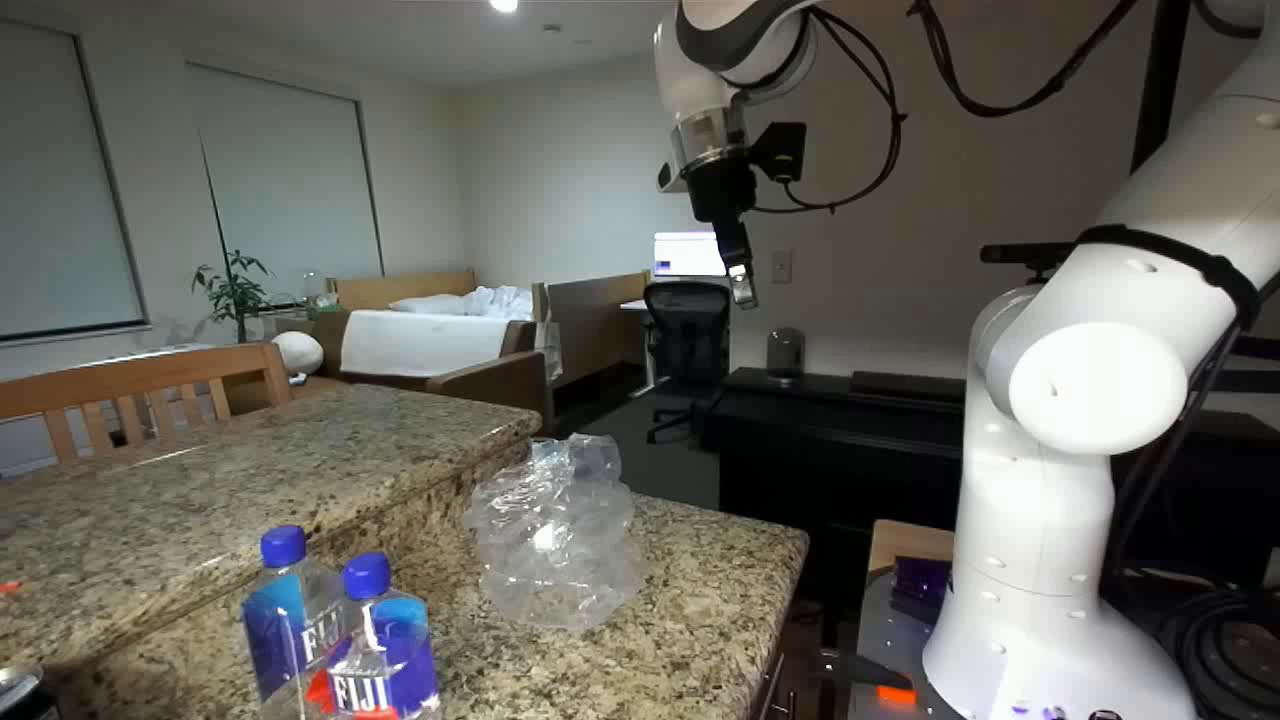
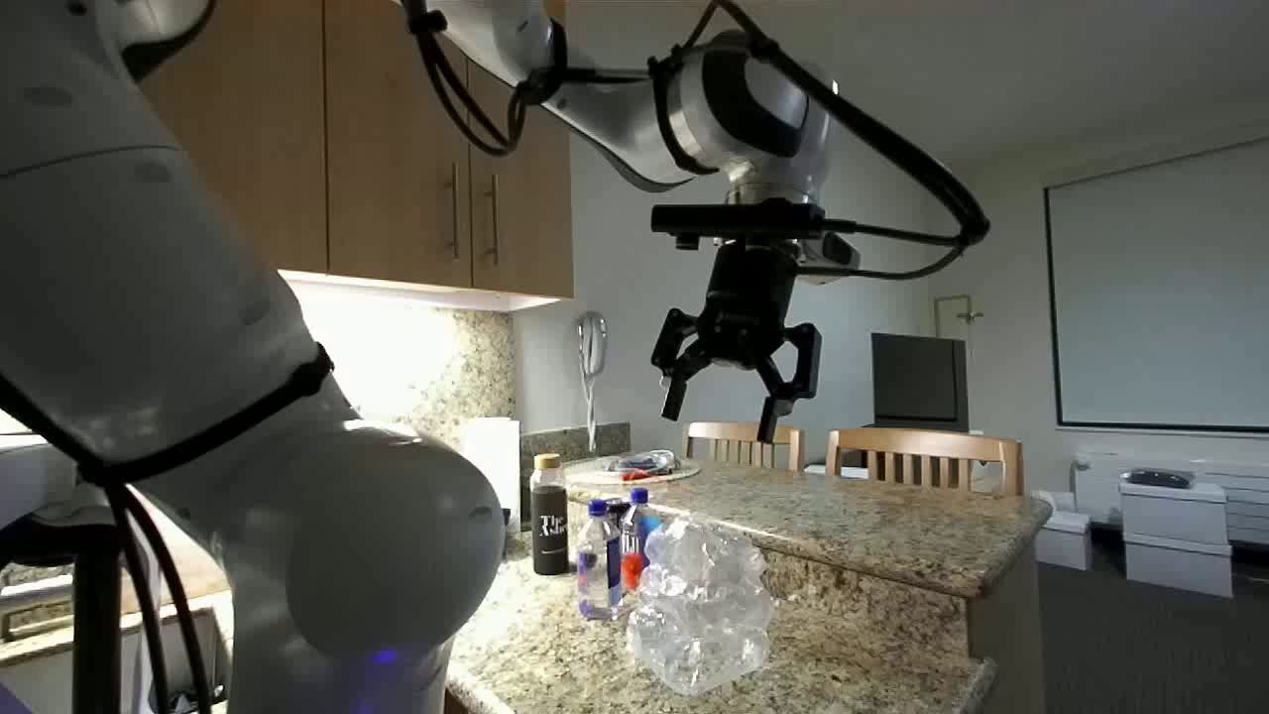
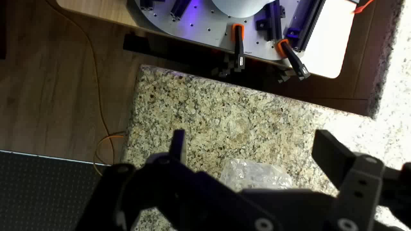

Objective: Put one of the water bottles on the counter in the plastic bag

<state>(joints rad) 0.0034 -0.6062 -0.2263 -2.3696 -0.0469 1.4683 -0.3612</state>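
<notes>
Your tool hangs spread wide and empty, high above the granite counter, where both water bottles stand upright near the plastic bag, presumably so either needs only a short carry.

Your granite surface carries, on its lower level, the plastic bag, two upright water bottles and a dark bottle.

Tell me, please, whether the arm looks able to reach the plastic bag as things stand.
Probably yes: the gripper hangs open and higher than the plastic bag, with no obstacle visible between them.
</notes>
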